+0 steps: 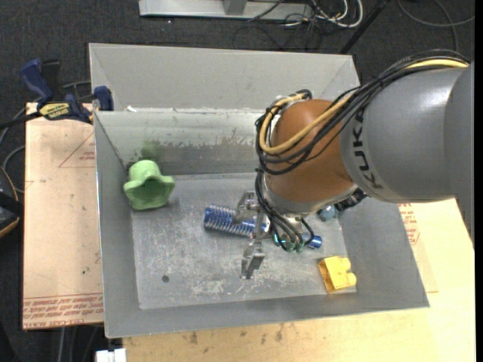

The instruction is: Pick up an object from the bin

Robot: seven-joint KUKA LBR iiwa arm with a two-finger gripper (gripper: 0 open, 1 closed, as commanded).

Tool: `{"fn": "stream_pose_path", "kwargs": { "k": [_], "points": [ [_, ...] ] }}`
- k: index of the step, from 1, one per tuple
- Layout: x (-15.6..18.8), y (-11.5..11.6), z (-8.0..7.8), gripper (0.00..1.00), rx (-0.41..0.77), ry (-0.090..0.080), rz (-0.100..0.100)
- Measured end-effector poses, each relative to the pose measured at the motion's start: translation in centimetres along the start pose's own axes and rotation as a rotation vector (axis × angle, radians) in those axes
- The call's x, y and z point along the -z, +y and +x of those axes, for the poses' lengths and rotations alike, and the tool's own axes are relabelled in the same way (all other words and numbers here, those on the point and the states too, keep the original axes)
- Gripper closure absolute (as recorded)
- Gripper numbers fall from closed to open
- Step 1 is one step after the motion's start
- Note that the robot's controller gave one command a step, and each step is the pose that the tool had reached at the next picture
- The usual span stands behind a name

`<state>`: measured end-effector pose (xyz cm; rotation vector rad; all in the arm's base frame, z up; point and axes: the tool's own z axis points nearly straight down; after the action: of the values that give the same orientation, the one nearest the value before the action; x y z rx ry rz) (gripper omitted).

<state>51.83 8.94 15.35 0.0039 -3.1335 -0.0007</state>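
Note:
My gripper (251, 262) hangs over the middle of the bin floor, its metal fingers pointing down toward the front. Whether anything sits between them cannot be made out. Just behind it to the left lies a blue ribbed, brush-like thing (224, 220), its right end close under the gripper's body. A small blue and green piece (300, 240) sits right of the gripper, partly hidden below the wrist. A yellow block (336, 273) rests at the front right.
A light green, flared, cup-like thing (148, 185) stands at the back left by the wall. The arm with its orange cover and cables overhangs the bin's right half and hides that part of the floor.

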Motion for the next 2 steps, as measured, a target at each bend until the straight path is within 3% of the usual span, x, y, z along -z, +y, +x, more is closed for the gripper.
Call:
{"fn": "stream_pose_path", "kwargs": {
  "k": [1, 2],
  "points": [
    [-6.5, -2.82, -6.67, 0.0, 0.176, -0.009, 0.001],
    [-6.31, -2.67, -6.73, 1.0, 0.177, -0.011, -0.001]
  ]
}}
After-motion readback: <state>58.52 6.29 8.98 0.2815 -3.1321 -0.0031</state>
